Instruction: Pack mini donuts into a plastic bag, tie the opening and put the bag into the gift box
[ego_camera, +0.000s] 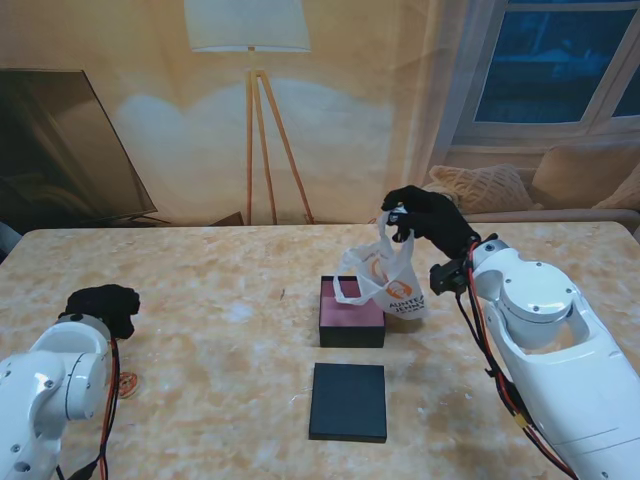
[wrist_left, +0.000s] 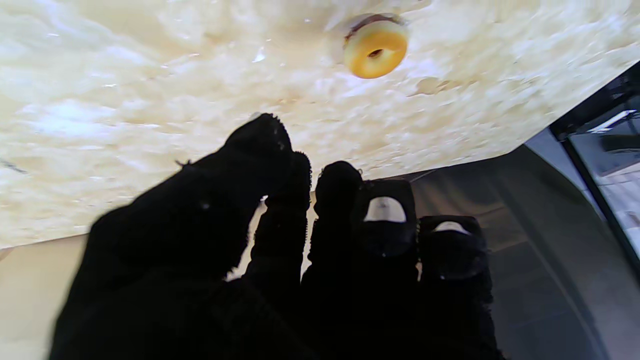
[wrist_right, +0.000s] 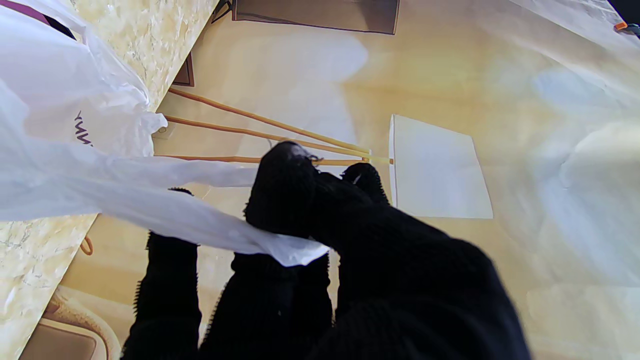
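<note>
The fingers (wrist_right: 280, 200) of the right hand (ego_camera: 425, 218) are closed on a twisted handle of the plastic bag (ego_camera: 385, 275); in the right wrist view the white film is pinched between thumb and forefinger. The bag is held hanging, with its lower part at the far right edge of the open gift box (ego_camera: 351, 312), whose pink interior is exposed. Whether the bag bottom touches the box cannot be determined. The box lid (ego_camera: 348, 401) lies flat on the surface (ego_camera: 220, 290), nearer to me than the box and apart from it.

The fingers (wrist_left: 280, 165) of the left hand (ego_camera: 103, 305) are curled together and hold nothing; the hand is kept over the surface at the left side. One mini donut (wrist_left: 375, 49) lies on the surface just beyond those fingers, outside the bag.

Handling notes: the bag is judged light, soft and slippery, and its film is expected to deform and slide under a loose pinch. Hold is best taken at the gathered handles or neck, where the film is bunched and thicker. The bag body should not be squeezed, since the donuts inside are probably soft and easily crushed. Swinging is to be expected when the bag is lowered into the box.
</note>
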